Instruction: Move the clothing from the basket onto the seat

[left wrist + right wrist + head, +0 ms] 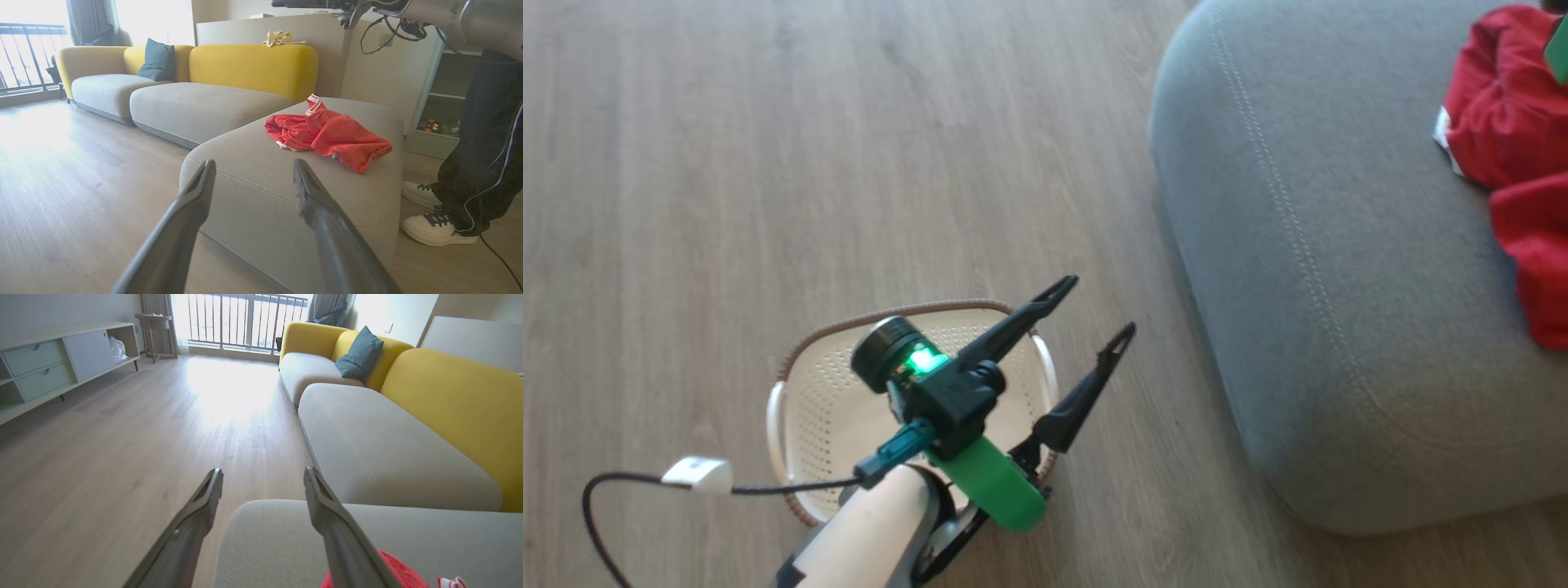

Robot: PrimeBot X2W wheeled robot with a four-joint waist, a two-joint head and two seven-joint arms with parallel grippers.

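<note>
Red clothing (1515,163) lies crumpled on the grey seat (1298,245), well apart from the cream basket (825,392) on the wooden floor (768,163), so the transfer looks done. The left gripper (1098,306) hangs over the basket, jaws spread and holding nothing; what the arm (882,531) leaves uncovered of the basket shows no garment. The right gripper (263,472), jaws also spread, is above the seat beside the clothing. A person's white shoes (437,228) stand just beside the seat's end.

The left gripper (1096,307) has two long black fingers tapering from a black block; behind sit a green bracket (996,482), a round black camera (886,351) glowing green, a cream forearm (882,523) and a black cable (768,489) bearing a white tag (697,475)
</note>
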